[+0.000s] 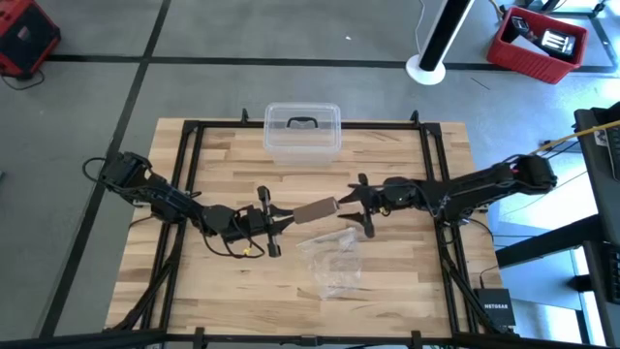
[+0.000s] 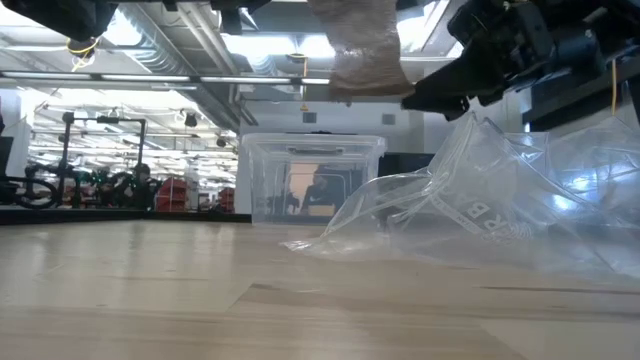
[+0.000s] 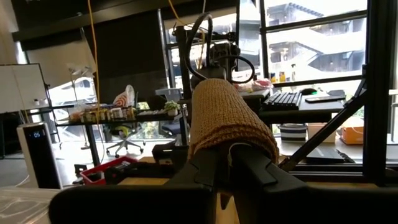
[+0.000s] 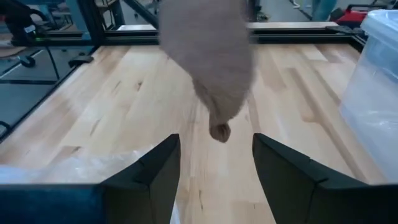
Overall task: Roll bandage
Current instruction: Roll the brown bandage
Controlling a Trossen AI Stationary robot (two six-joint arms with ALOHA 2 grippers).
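Above mid-table, left end effector (image 1: pixel 283 219) clamps the bandage (image 1: pixel 314 209); right end effector (image 1: pixel 356 206) gapes beside it

Knitted, matt brown cloth bandage (image 3: pixel 227 118); smooth pale wood table (image 1: pixel 194 291); glossy, crinkled clear bag (image 2: pixel 500 215), probably plastic.

Dull brown bandage (image 1: pixel 314 209) held aloft; one end hanging loose.

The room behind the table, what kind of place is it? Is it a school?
Probably a robot lab or workshop, not a school. Two robot arms work at a wooden table in a metal frame, desks behind hold a keyboard, and bare pipes run along the ceiling.
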